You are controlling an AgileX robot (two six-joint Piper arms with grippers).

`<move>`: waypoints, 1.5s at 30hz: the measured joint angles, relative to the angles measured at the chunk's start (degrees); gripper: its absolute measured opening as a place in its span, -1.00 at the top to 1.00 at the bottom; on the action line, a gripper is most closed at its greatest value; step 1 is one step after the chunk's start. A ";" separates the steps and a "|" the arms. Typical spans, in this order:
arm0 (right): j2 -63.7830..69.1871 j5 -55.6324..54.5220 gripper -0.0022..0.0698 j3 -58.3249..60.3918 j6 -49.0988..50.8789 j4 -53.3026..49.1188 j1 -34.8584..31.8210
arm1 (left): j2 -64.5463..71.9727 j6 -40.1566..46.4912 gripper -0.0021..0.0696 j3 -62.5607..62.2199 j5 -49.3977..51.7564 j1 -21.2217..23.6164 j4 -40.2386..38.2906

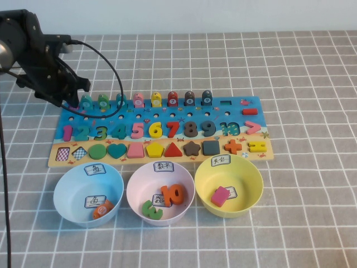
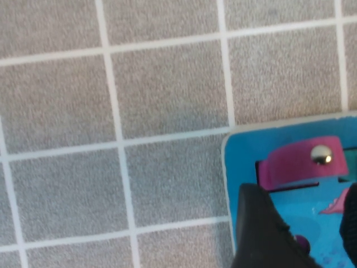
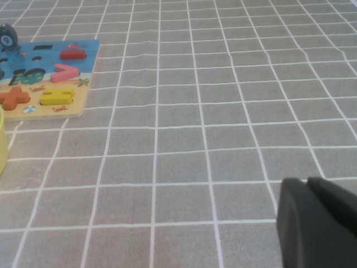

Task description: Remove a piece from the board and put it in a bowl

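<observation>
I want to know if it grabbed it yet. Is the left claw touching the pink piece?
Cannot tell. In the left wrist view a finger of the left gripper sits right beside the piece on the board, but neither contact nor gap shows plainly.

Robot test bench: grey checked tablecloth (image 1: 312, 84), plain white wall (image 1: 223, 14), children's puzzle board (image 1: 162, 131), labelled bowls.

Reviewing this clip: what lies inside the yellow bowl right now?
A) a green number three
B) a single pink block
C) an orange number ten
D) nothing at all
B: in the high view the yellow bowl holds only a pink block; the orange ten and green three lie in the pale pink bowl beside it.
</observation>
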 joint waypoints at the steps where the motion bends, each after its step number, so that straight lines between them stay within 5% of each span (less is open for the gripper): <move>1: 0.00 0.00 0.99 0.00 0.00 0.00 0.00 | 0.00 0.00 0.17 0.00 0.31 0.00 0.00; 45: 0.00 0.00 0.99 0.00 0.00 0.00 0.00 | -0.74 -0.70 0.17 0.00 -5.59 0.04 -1.96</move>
